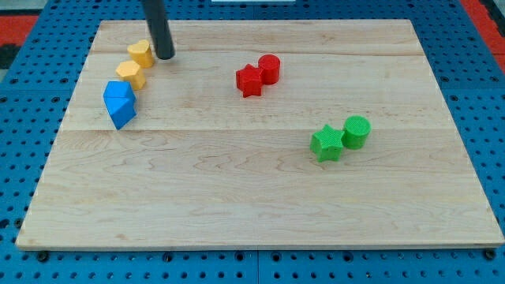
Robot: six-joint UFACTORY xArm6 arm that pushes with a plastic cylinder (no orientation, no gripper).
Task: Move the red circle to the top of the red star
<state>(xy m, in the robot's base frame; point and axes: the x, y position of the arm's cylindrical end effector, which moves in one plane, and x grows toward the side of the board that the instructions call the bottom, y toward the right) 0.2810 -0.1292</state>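
Green star [326,143] touches green circle [357,131], lower right. Red circle [269,69] apparently touches red star [250,80], upper centre. My tip [165,57], bare rod grasping nothing, beside yellow block [141,53], upper left.

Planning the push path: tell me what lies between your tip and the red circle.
Nothing: the camera view shows only bare wooden board between my tip, beside the yellow blocks, and the red cylindrical circle block.

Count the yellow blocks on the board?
2. One yellow block sits near the view's top left, just left of my tip; the second yellow block lies just below it, above the blue block. None looks hidden.
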